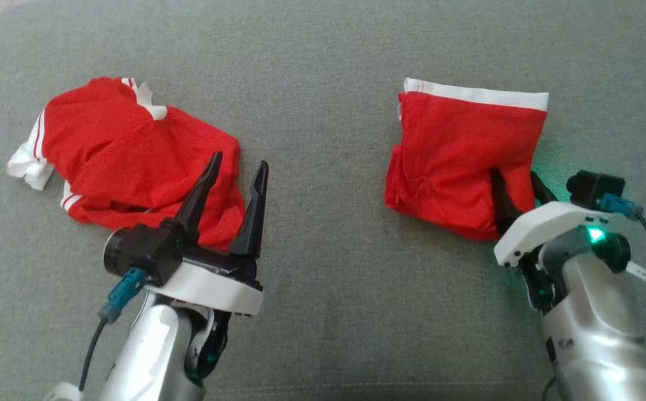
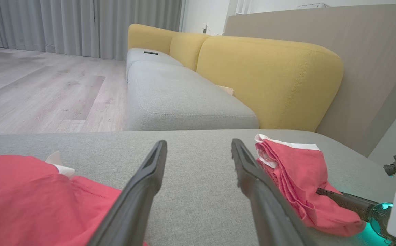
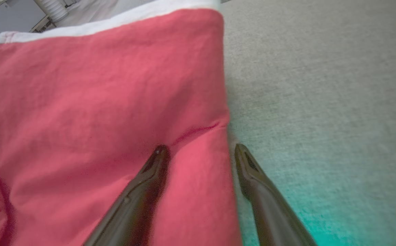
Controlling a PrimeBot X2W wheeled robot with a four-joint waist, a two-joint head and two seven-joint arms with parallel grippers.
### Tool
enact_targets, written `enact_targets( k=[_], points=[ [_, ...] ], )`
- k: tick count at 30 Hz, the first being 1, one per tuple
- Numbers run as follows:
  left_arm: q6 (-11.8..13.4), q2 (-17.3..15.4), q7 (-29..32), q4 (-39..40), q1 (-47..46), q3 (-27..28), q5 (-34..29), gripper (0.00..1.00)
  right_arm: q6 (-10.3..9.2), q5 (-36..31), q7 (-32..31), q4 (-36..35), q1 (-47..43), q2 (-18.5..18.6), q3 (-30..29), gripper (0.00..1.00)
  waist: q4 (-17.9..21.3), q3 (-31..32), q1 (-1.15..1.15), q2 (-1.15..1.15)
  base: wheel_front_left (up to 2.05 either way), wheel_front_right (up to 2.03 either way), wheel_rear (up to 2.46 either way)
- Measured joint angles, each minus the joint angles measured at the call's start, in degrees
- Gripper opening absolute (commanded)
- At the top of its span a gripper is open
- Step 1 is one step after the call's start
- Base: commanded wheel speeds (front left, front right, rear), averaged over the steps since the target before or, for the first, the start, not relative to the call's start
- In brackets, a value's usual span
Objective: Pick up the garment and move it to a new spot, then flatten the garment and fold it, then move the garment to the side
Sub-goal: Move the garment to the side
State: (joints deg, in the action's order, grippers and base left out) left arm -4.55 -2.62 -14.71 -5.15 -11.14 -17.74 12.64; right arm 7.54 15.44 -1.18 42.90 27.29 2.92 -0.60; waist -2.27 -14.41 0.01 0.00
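A folded red garment (image 1: 456, 150) with a white band along its far edge lies on the right of the grey cushion (image 1: 323, 312). My right gripper (image 1: 514, 174) is open at its near right corner. In the right wrist view one finger (image 3: 140, 191) rests over the red fabric (image 3: 99, 102) and the other finger (image 3: 263, 191) sits just off its edge on the cushion. A second, crumpled red garment (image 1: 122, 150) with white stripes lies at the left. My left gripper (image 1: 240, 160) hovers open over its near right part, holding nothing. The left wrist view has both garments (image 2: 297, 171) (image 2: 20, 191).
The left wrist view looks past my open left gripper (image 2: 198, 142) to a grey sofa seat (image 2: 184, 99) with yellow backrests (image 2: 269, 75), a wooden floor (image 2: 41, 92) and grey curtains (image 2: 82, 24). Bare cushion lies between the two garments.
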Motion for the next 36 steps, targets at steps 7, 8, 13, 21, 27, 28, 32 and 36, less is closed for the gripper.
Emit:
enact_targets(
  k=[7, 8, 13, 21, 27, 28, 32, 36],
  points=[
    [0.01, 0.01, 0.0, -0.14, -0.02, 0.1, -0.04, 1.0, 0.0, -0.68, 2.3, 5.23, 4.23, 0.62, 4.22, 0.26, 0.53, -0.41, -0.01, 0.0, 0.0, 0.0, 0.0],
    [0.0, 0.01, 0.0, -0.26, -0.01, 0.14, -0.13, 1.0, 0.0, -1.72, 3.15, 5.76, 4.31, 0.62, 4.88, 0.0, 0.79, -0.25, 0.0, 0.0, 0.0, 0.0, 0.0],
    [-0.05, 0.0, 0.0, -0.45, 0.06, 0.32, -0.74, 1.0, 0.0, -7.86, 5.73, 7.36, 4.65, 0.57, 5.99, 0.0, 2.16, 0.76, -0.01, 0.0, 0.0, 0.0, 0.0],
    [-0.09, 0.0, 0.0, -0.36, 0.25, -0.33, -0.88, 1.0, 0.0, -13.66, 5.69, 5.61, 6.53, 8.16, 10.65, 0.0, 5.59, 3.02, -0.02, 0.0, 0.0, 0.0, 0.0],
    [-0.01, 0.0, 0.0, 0.35, 0.21, -1.9, -0.4, 1.0, 0.0, -13.16, 2.35, 2.93, 7.68, 19.7, 19.61, 0.0, 6.95, 2.42, -0.01, 0.0, 0.0, 0.0, 0.0],
    [-0.01, 0.0, 0.0, 0.41, 0.18, -2.0, -0.4, 1.0, 0.0, -13.22, 2.05, 2.74, 7.77, 21.93, 21.26, 0.0, 6.98, 2.06, -0.01, 0.0, 0.0, 0.0, 0.0],
    [-0.05, 0.01, 0.0, 0.96, -0.84, -2.29, -0.4, 1.0, 0.0, -12.67, 0.55, 2.83, 9.08, 29.54, 23.91, 0.0, 6.7, 0.16, -0.01, 0.0, 0.0, 0.0, 0.0],
    [-0.07, 0.02, 0.0, 1.42, -3.21, -2.33, -0.38, 1.0, 0.0, -11.13, -1.91, 3.64, 11.1, 33.56, 22.52, 0.0, 6.02, -2.01, -0.01, 0.0, 0.0, 0.0, 0.0]
  ],
)
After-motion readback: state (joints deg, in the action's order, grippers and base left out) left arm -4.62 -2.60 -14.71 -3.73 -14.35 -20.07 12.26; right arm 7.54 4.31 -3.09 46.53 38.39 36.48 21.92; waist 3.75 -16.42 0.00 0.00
